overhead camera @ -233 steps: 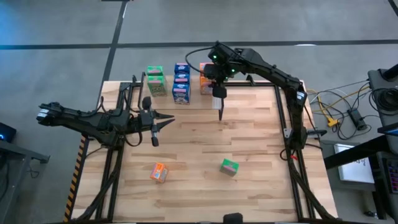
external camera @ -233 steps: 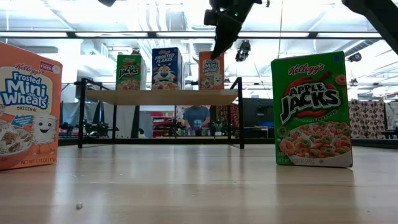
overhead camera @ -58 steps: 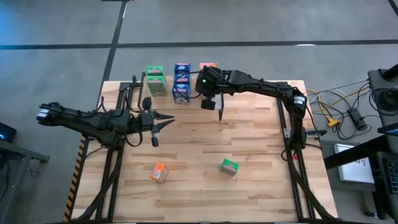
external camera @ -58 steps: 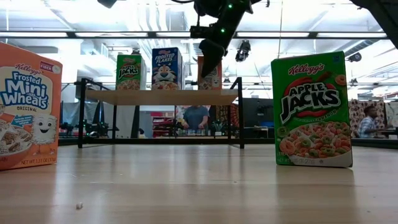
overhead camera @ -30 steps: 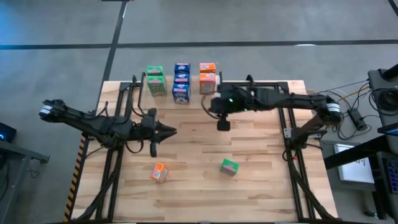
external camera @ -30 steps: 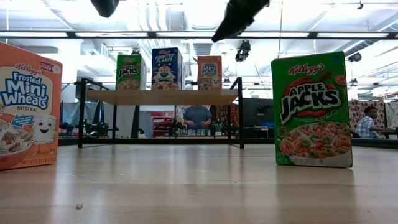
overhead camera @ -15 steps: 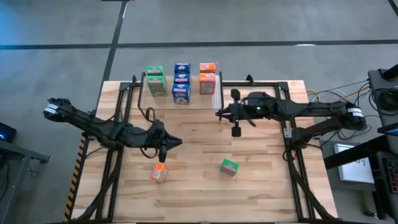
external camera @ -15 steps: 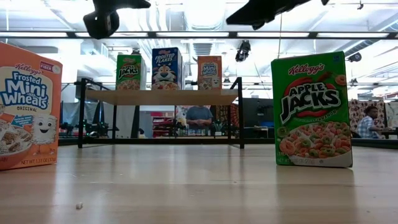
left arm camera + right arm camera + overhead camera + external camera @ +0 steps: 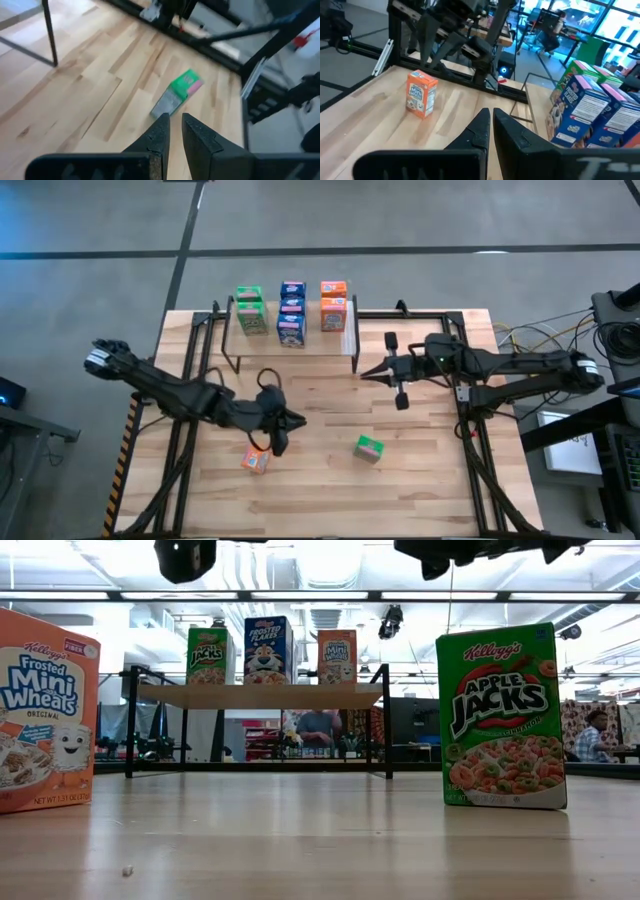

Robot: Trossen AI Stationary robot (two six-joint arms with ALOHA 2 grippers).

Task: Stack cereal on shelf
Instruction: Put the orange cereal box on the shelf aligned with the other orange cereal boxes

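Currently, seven cereal boxes are seen on the shelf (image 9: 345, 340) at the far tabletop (image 9: 330, 490) edge: green ones (image 9: 250, 308), blue ones (image 9: 292, 312), orange ones (image 9: 334, 305). A loose orange box (image 9: 257, 461) and a loose green box (image 9: 369, 448) are left on the near tabletop. The left gripper (image 9: 297, 420) is held above the tabletop just beside the loose orange box, jaws nearly together, nothing held. The right gripper (image 9: 364, 374) is held near the shelf's right end, jaws shut and empty.
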